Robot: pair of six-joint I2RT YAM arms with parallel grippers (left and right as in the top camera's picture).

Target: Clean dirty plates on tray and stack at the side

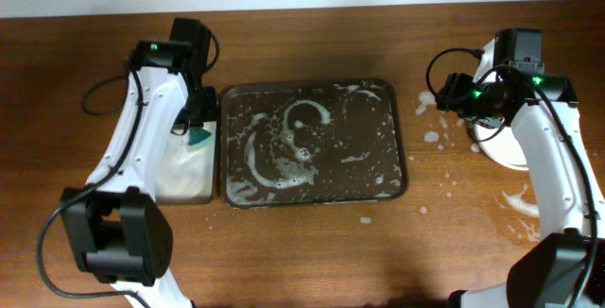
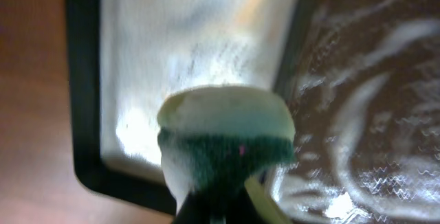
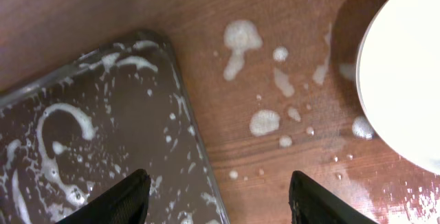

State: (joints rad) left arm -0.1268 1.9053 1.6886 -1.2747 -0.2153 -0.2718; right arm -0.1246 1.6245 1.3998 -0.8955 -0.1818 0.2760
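Observation:
The dark tray (image 1: 392, 171) lies in the middle of the table, streaked with soapy foam and holding no plates; it also shows in the right wrist view (image 3: 130, 114) and the left wrist view (image 2: 385, 114). A white plate (image 1: 506, 147) rests on the table at the right, partly under my right arm; its rim shows in the right wrist view (image 3: 402, 73). My right gripper (image 3: 216, 200) is open and empty above the wood between the tray and the plate. My left gripper (image 2: 220, 210) is shut on a green and white sponge (image 2: 227, 138) above the smaller tray.
A smaller, narrower tray (image 1: 184, 171) filled with pale soapy water lies left of the big tray; its dark rim shows in the left wrist view (image 2: 86, 114). Foam blobs (image 3: 265, 121) dot the wood between tray and plate. More foam (image 1: 520, 199) lies at the right.

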